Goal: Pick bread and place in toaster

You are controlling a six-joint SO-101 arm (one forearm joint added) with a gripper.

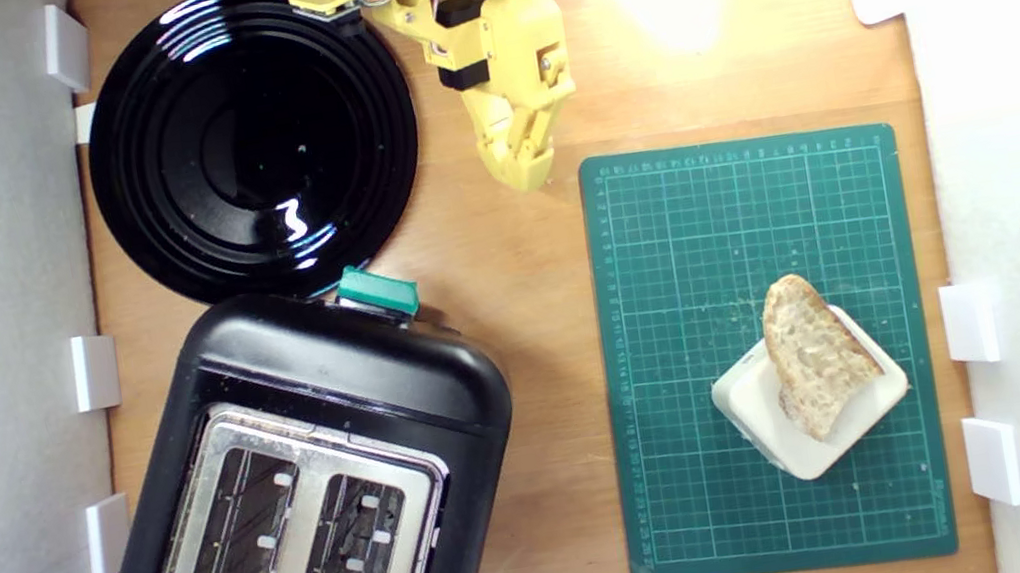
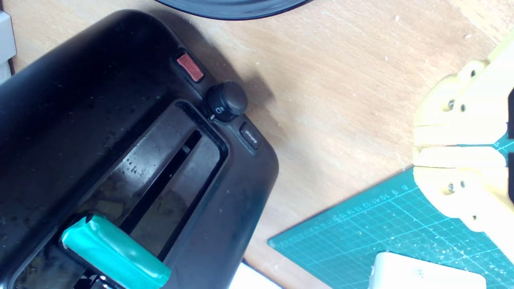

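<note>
Yellow plastic, the hand (image 1: 525, 173) hangs near the top of the exterior view, its tips just left of the upper-left corner of the green mat (image 1: 697, 521). Its two jaws lie pressed together with nothing between them; in the wrist view (image 2: 457, 150) only a thin seam shows between them.

The bread (image 1: 815, 354) lies well apart from the hand, toward the exterior view's lower right. It rests tilted across a white block (image 1: 763, 410) that sits on the mat, the rounded crust end pointing up and to the exterior view's left, past the block's edge. In the wrist view only a corner of the block (image 2: 425, 277) shows, and the bread is out of sight.

The toaster (image 1: 331, 374) stands at an angle in the exterior view's lower left, on the wooden desk (image 1: 526, 325). Both long slots in its metal top show only wire guides; no bread is in them. Its teal lever (image 1: 377, 291) sits at the end nearest the plate (image 1: 147, 159), and in the wrist view (image 2: 112, 253) it is seen beside a round black knob (image 2: 227, 100) and a small red button (image 2: 190, 67).

The black plate lies in the exterior view's upper left, to the left of the hand, its rim meeting the toaster's end. It holds nothing but glare.
</note>
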